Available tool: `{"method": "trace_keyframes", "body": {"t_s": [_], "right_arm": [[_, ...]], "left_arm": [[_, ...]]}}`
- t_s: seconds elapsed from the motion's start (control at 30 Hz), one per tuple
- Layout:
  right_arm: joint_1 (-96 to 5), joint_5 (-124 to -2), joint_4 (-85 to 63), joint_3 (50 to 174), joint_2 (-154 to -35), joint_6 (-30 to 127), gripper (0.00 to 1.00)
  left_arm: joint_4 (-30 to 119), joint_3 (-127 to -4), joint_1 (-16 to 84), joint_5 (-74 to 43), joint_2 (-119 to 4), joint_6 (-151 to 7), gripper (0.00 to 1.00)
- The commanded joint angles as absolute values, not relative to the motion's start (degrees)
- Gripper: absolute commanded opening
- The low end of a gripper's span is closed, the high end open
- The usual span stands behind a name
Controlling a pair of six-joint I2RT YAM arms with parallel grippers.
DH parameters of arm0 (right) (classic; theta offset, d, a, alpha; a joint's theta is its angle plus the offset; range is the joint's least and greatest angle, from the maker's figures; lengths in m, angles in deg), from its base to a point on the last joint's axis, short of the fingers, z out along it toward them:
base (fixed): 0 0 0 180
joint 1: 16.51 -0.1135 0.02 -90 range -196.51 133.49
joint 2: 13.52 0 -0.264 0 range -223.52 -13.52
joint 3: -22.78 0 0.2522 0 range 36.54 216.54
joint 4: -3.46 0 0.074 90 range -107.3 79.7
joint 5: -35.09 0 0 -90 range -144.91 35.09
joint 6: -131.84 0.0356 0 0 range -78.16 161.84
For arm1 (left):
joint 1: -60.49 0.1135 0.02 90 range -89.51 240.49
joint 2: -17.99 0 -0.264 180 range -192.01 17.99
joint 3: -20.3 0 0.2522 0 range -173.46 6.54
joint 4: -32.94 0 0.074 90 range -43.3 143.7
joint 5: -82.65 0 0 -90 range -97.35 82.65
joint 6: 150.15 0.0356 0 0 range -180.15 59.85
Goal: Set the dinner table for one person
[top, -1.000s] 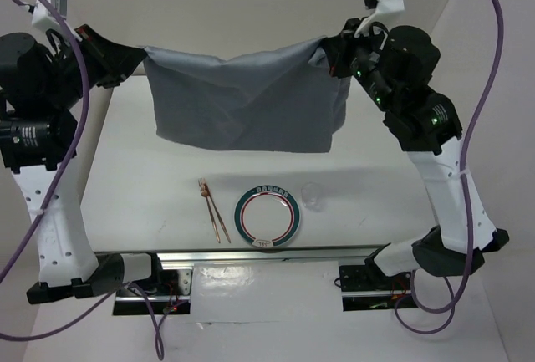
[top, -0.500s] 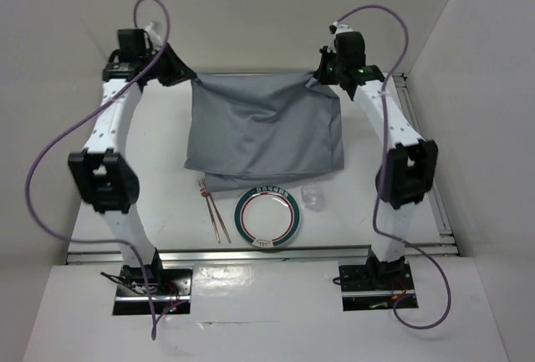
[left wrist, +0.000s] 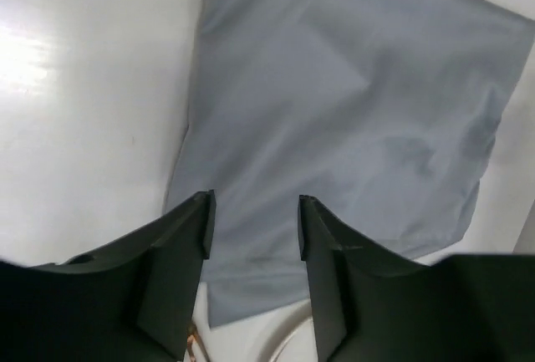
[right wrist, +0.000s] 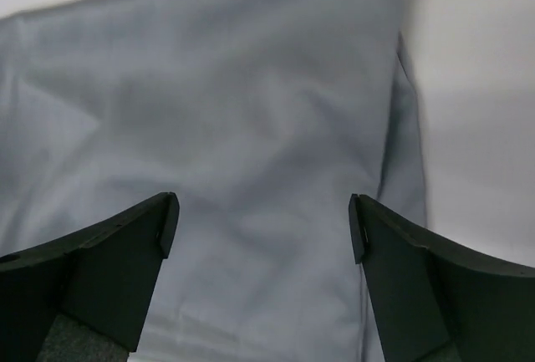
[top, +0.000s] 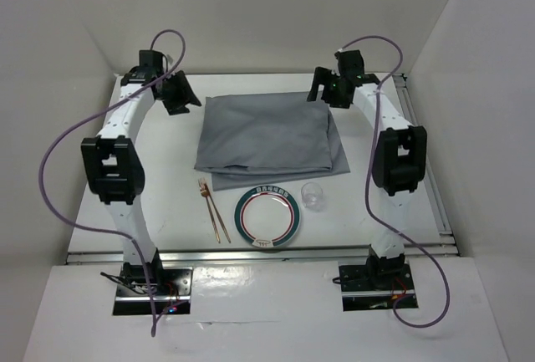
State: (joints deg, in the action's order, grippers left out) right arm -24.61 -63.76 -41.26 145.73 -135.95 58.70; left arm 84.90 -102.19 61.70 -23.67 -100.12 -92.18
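A: Seen from above, where does it all sit?

B: The white table (top: 159, 195) runs under everything. The grey cloth (top: 267, 136) lies flat across its middle, long side running left to right. The left gripper (top: 185, 101) is just off its far left corner and the right gripper (top: 321, 93) at its far right one.

A: And the things to go on it?

B: They sit along the near edge, back toward the arms. The plate (top: 267, 216) is about midway between them, the cutlery (top: 214, 211) is nearer the left arm, and the glass (top: 312, 196) nearer the right.

A: The left wrist camera?

B: Its fingers are parted with nothing between them, and the cloth is below.

A: The right wrist?

B: Spread wider, and also empty, over the cloth's right edge.

A: What has changed?

B: Half a second ago the cloth hung pinched from both grippers. Now they've let go and it's down flat.
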Motion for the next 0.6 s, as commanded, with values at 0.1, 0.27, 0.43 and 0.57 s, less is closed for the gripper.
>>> {"method": "trace_keyframes", "body": {"t_s": [0.1, 0.27, 0.43, 0.57], "right_arm": [[-22.6, -67.0, -37.2, 124.9, -117.3, 62.7, 0.70], [-20.4, -69.7, -33.9, 106.3, -107.9, 66.7, 0.30], [-19.2, -70.5, -33.2, 97.5, -103.3, 68.6, 0.39], [-17.9, -70.5, -33.2, 96.1, -102.8, 68.1, 0.64]], "left_arm": [[83.9, -86.1, 62.0, -19.3, -86.5, -86.2, 0.47], [82.6, -71.8, 62.0, -18.0, -82.6, -86.8, 0.61], [78.9, -66.1, 62.0, -23.8, -84.1, -87.4, 0.70], [78.3, -66.0, 62.0, -25.5, -87.4, -87.9, 0.73]]}}
